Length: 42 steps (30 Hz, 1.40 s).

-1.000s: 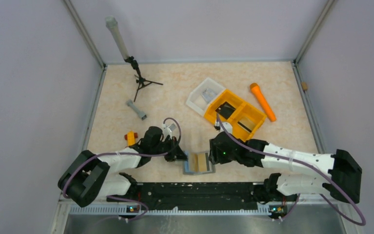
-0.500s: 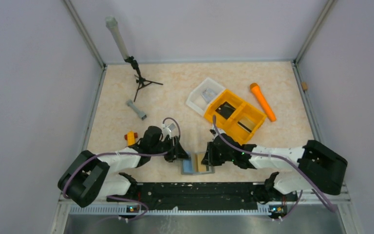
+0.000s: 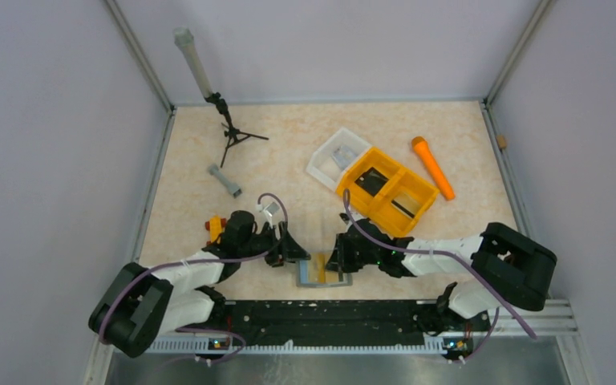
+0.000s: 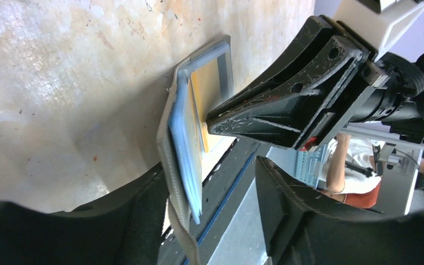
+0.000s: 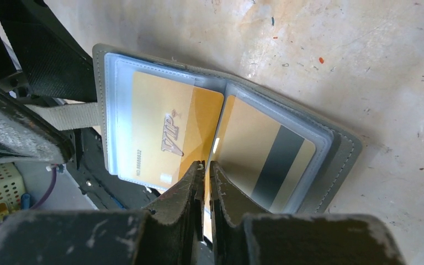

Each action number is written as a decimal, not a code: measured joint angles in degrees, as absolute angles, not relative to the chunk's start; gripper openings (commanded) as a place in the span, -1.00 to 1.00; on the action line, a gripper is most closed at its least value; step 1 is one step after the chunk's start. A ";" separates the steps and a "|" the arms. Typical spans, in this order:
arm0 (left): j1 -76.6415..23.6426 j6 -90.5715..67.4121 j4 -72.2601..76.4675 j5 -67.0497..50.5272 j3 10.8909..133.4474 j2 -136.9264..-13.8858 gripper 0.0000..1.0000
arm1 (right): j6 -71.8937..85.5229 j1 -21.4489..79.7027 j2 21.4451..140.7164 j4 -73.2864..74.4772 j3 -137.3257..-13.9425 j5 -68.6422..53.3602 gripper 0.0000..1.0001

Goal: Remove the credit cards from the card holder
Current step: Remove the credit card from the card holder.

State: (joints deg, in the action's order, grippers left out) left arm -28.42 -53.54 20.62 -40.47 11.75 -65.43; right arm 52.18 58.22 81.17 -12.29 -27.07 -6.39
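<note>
R gripper [image 5: 205, 164] over card holder [image 5: 345, 157] middle

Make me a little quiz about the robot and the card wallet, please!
1. True or false: gold credit cards sit inside the open card holder.
2. The left gripper has its jaws: A) wide apart B) pressed together C) out of sight.
3. Fill in: the right gripper points its jaws at the holder's middle ____.
Key: 1 true; 2 A; 3 fold.
</note>
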 measured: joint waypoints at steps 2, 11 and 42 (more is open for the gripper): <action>-28.42 -53.34 20.67 -40.86 11.75 -65.91 0.15 | 52.18 58.22 81.17 -12.36 -27.07 -6.42 -0.82; -28.42 -54.06 24.56 -43.07 11.77 -74.43 -0.66 | 52.31 58.22 80.49 -12.23 -27.07 -6.26 -0.82; -28.38 -66.72 50.74 -48.95 8.03 -74.52 -1.00 | 61.82 48.58 66.26 -29.47 -15.00 -21.96 0.30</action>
